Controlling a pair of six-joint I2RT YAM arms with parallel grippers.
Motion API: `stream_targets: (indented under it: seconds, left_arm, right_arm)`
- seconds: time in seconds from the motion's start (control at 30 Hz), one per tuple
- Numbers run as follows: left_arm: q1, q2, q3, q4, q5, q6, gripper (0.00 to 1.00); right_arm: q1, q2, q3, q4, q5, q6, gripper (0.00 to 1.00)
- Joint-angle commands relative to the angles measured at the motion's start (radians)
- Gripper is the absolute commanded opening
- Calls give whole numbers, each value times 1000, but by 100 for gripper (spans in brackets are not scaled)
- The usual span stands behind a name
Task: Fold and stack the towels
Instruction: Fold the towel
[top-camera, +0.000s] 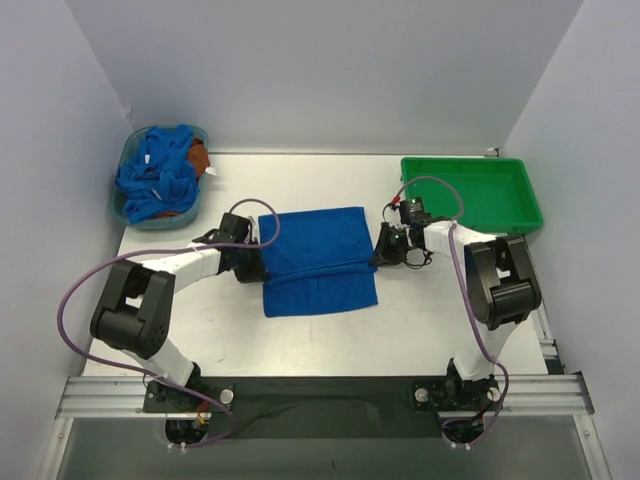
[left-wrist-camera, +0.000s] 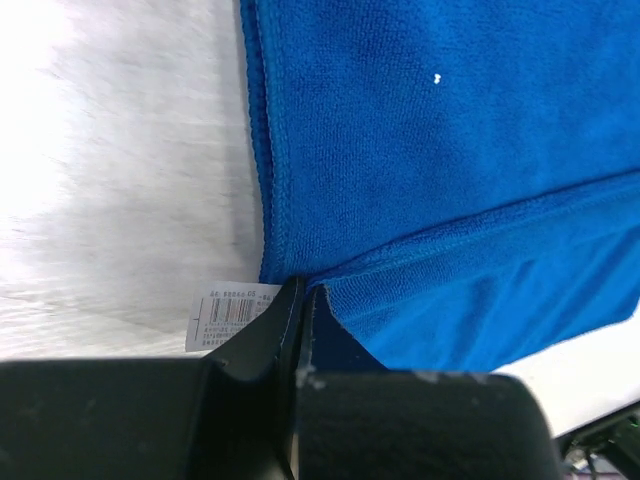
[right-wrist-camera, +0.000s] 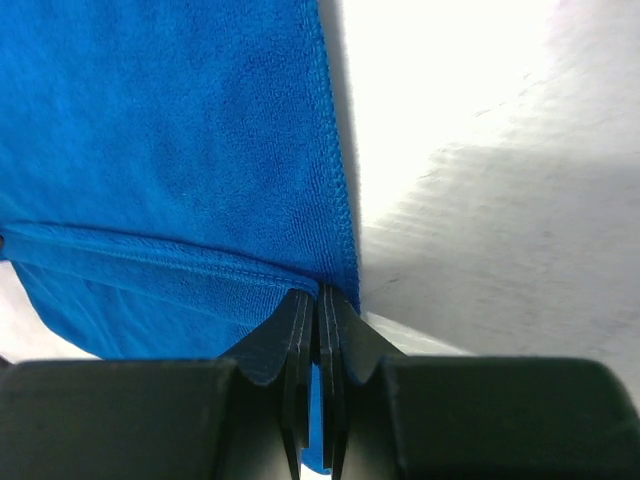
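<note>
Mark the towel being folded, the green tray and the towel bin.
towel being folded (top-camera: 320, 262): top view, cloth's middle.
green tray (top-camera: 470, 195): top view, bare floor.
towel bin (top-camera: 118, 200): top view, left rim.

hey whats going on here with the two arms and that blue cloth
The two arms are folding a blue towel on the table. The left gripper is shut on its left edge and the right gripper on its right edge, each pinching where one layer lies doubled over the other, so the fold is partway done. Other towels lie tangled in the basket at the far left, with an orange cloth. No towel is in the green tray yet.
</note>
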Motion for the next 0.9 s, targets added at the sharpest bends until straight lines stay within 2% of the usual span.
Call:
stream_targets:
  seconds: [0.0, 0.33, 0.53, 0.73, 0.87]
  left_arm:
    - [16, -38, -41, -25, -99, -29, 0]
    - [16, -146, 95, -152, -167, 122, 0]
    - [16, -229, 135, -242, -165, 139, 0]
    - [-23, -324, 42, -263, -147, 90, 0]
    - [-98, -328, -46, -255, -168, 54, 0]
  right_arm:
    - [-64, 6, 46, -71, 133, -52, 0]
    - [-58, -150, 78, -140, 130, -100, 0]
    - [-57, -264, 72, -199, 122, -100, 0]
    - [-44, -350, -11, -219, 116, -77, 0]
    - [-29, -352, -107, -218, 120, -43, 0]
